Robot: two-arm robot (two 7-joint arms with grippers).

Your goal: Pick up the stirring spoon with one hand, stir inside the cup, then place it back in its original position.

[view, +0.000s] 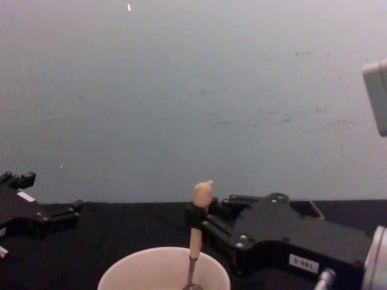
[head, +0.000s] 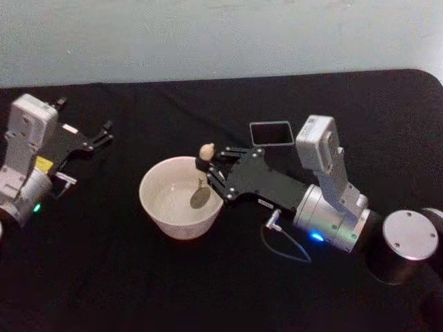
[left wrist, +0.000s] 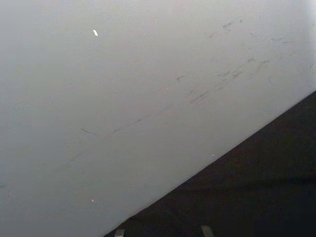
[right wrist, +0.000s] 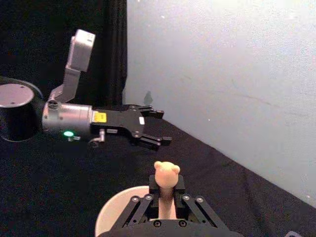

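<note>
the stirring spoon (head: 200, 197) stands close to upright at the centre of the head view. its small oval bowl is down inside the cup (head: 178, 228) and its bear-head knob is up above the cup's far right rim. in the chest view the spoon (view: 194, 240) rises from the cup (view: 121, 273) at the bottom centre, its handle leaning only a little.

the right gripper (head: 209, 166) reaches in from the lower right of the head view, its fingers clenched on the handle just under the knob. in the right wrist view the knob pokes up between those fingers (right wrist: 179, 185), with the cup's rim (right wrist: 109, 212) below.

a dark square holder (head: 271, 132) sits on the black desk (head: 104, 277) just behind the right gripper, right of centre.

the left gripper (head: 104, 136) hangs at the upper left of the head view, well apart from the cup, its fingers spread and grasping nothing.
</note>
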